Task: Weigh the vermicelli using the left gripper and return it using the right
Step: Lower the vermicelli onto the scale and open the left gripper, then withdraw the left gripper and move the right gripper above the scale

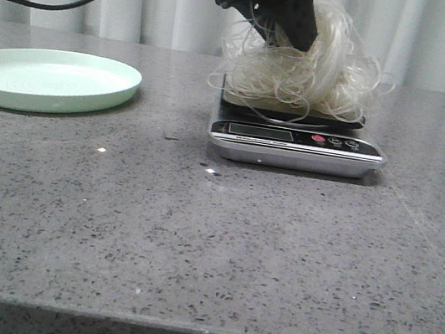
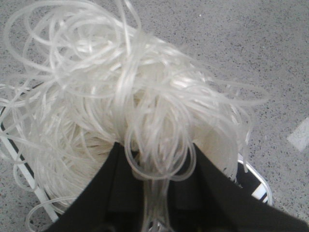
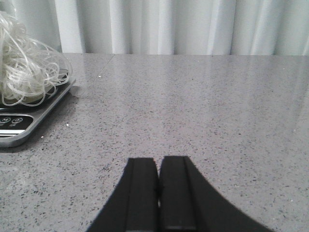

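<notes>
Front view: vermicelli (image 1: 305,74) sits piled on the kitchen scale (image 1: 297,141), upper centre of frame. Left gripper (image 1: 289,27) comes in from the top edge, fingers buried in the top of the tangle. Pale green plate (image 1: 48,78) at left edge.

Left wrist view: left gripper (image 2: 157,193) is clamped on a bunch of strands pinched between its fingers; the rest of the vermicelli (image 2: 120,106) fans out just beyond the tips.

Right wrist view: right gripper (image 3: 158,193) low centre, fingers pressed together, holding nothing; vermicelli (image 3: 24,67) well apart at upper left.
</notes>
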Controlling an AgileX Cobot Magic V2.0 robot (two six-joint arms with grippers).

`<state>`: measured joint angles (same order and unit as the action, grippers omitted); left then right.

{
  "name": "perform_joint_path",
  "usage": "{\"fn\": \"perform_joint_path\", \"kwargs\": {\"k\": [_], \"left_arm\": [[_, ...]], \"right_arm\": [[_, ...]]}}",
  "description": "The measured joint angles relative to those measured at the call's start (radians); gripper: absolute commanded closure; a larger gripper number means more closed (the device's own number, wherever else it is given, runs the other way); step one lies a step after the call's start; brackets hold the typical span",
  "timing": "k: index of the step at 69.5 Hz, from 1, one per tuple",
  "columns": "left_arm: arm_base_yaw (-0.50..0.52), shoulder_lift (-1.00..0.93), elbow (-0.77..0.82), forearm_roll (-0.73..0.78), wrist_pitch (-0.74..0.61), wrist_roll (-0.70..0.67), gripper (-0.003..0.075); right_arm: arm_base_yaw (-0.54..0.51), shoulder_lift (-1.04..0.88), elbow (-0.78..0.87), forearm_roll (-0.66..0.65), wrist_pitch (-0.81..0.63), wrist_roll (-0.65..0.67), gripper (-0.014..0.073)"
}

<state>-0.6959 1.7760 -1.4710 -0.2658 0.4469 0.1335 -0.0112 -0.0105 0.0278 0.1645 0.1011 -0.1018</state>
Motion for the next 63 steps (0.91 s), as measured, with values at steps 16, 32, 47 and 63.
{"fn": "perform_joint_path", "kwargs": {"k": [16, 32, 47, 63], "left_arm": [[0.0, 0.0, 0.0, 0.002, 0.013, 0.0, 0.019], [0.0, -0.03, 0.0, 0.006, 0.066, 0.0, 0.0173], [0.0, -0.126, 0.0, 0.039, 0.114, 0.0, 0.0174], [0.017, -0.251, 0.0, 0.079, 0.174, 0.0, 0.0197]], "right_arm": [[0.0, 0.0, 0.0, 0.0, 0.0, 0.0, 0.0442], [0.0, 0.0, 0.0, 0.0, 0.0, 0.0, 0.0442], [0.0, 0.0, 0.0, 0.0, 0.0, 0.0, 0.0442], [0.0, 0.0, 0.0, 0.0, -0.005, 0.0, 0.0442]]}}
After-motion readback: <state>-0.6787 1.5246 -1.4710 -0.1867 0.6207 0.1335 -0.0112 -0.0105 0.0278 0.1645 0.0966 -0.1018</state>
